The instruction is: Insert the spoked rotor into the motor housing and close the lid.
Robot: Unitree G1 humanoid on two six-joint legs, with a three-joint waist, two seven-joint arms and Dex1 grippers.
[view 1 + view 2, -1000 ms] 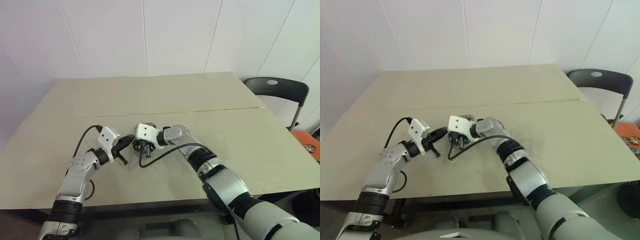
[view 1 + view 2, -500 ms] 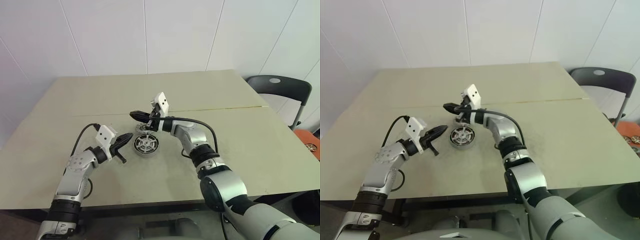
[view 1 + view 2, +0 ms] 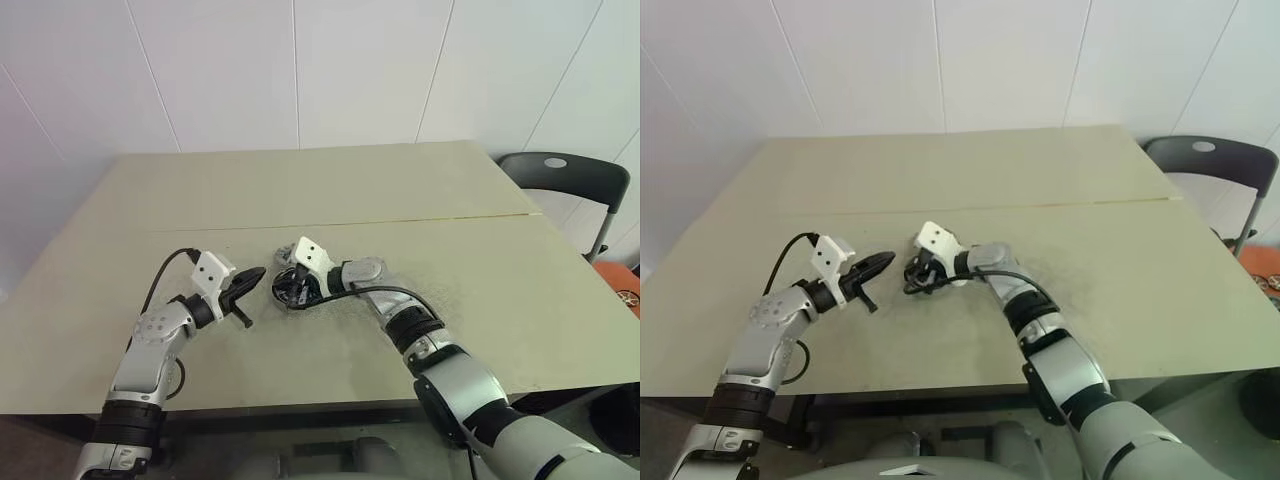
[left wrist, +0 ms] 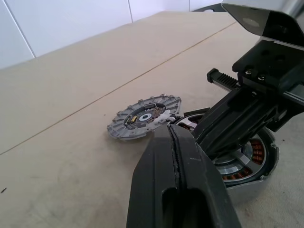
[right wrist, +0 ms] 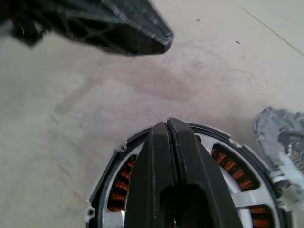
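Near the middle of the table, toward its front edge: motor housing, with the lid lying just behind it. Over the housing, right gripper; just left of it, left gripper. Beyond the right edge, a chair.

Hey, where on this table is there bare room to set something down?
The far half of the beige table beyond its seam is bare, and so is its right side toward the black chair. It is crowded at the copper-wound round motor housing, the grey toothed lid and both tools.
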